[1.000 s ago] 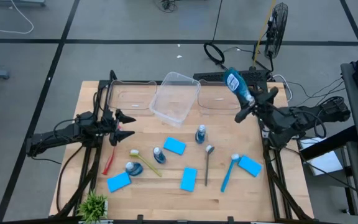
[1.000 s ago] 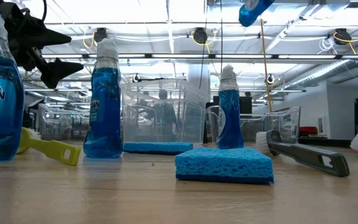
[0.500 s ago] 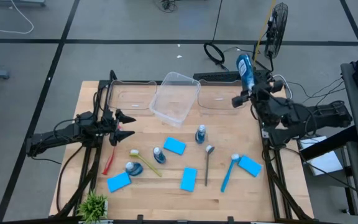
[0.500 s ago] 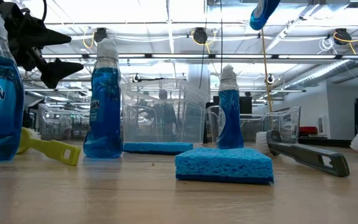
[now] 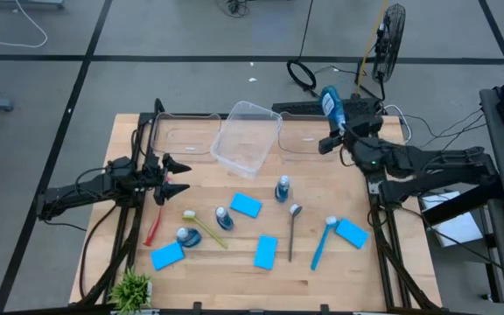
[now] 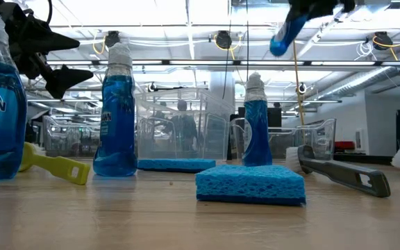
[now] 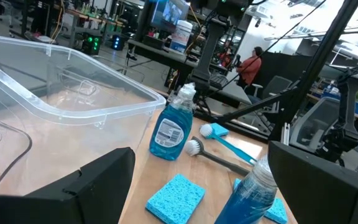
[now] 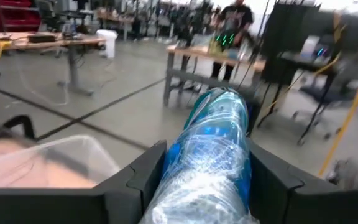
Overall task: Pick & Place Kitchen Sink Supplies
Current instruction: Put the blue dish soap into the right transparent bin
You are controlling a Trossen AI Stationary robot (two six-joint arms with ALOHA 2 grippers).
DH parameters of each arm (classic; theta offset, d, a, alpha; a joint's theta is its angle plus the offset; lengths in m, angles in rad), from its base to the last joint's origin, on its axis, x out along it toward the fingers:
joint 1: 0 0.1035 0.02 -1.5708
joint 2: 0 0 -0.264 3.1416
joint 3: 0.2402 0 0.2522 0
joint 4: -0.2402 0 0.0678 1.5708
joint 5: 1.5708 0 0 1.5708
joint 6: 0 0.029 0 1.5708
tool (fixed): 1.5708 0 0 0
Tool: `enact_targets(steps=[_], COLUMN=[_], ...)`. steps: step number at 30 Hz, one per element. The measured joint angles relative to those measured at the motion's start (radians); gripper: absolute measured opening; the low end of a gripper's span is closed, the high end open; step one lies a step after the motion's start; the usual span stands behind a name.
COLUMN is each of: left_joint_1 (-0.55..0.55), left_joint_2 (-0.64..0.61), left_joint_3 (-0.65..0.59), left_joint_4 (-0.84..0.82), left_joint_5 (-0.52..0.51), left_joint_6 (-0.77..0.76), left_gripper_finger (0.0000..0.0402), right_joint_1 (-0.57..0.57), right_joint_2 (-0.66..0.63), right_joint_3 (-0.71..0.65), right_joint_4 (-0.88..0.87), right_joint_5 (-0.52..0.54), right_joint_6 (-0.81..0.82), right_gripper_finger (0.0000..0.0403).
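Overhead, a pale wooden table [image 5: 234, 280] fills the middle of the frame on a grey floor crossed by dark lines, with cables and a round fan [image 5: 393, 31] at upper right. Near the table's upper edge a clear bin [image 5: 246, 137] sits tilted beside flat clear trays [image 5: 180, 136]. Lower down lie the supplies: blue sponges [image 5: 246, 206] scattered through the lower centre, small blue bottles [image 5: 282, 189] standing among them, a red brush [image 5: 154, 225] at left, a yellow brush [image 5: 205, 227] beside it, a blue brush [image 5: 322, 242] at right, and a grey-handled brush with white bristles between. A small green plant [image 5: 132, 287] sits at the lower left corner. The right hand [image 5: 332, 140], over the table's upper right part, is clamped on a blue bottle [image 5: 330, 104] held in the air. The left hand [image 5: 176, 174] hangs over the table's left side with its fingers spread apart and nothing between them. From table height, the room behind shows bright ceiling strip lights, pipes and desks.
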State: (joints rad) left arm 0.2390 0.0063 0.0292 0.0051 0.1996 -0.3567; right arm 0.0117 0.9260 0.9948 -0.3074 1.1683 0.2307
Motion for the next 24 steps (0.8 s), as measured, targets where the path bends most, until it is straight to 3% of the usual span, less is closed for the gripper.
enact_targets(steps=[8,20,24], left_joint_1=[0.000,0.000,0.000], left_joint_2=[0.000,0.000,0.000], left_joint_3=[0.000,0.000,0.000], left_joint_4=[0.000,0.000,0.000], left_joint_5=[0.000,0.000,0.000], left_joint_6=[0.001,0.001,0.005], left_gripper_finger=[0.0365,0.0365,0.0365], right_joint_1=[-0.173,-0.481,-0.558], right_joint_2=[0.000,0.021,0.053], right_joint_3=[-0.035,-0.036,-0.036], right_joint_4=[-0.223,-0.363,-0.379], right_joint_5=[-0.301,-0.761,-0.865], right_joint_6=[0.297,0.432,0.423], right_gripper_finger=[0.0162,0.0162,0.0162])
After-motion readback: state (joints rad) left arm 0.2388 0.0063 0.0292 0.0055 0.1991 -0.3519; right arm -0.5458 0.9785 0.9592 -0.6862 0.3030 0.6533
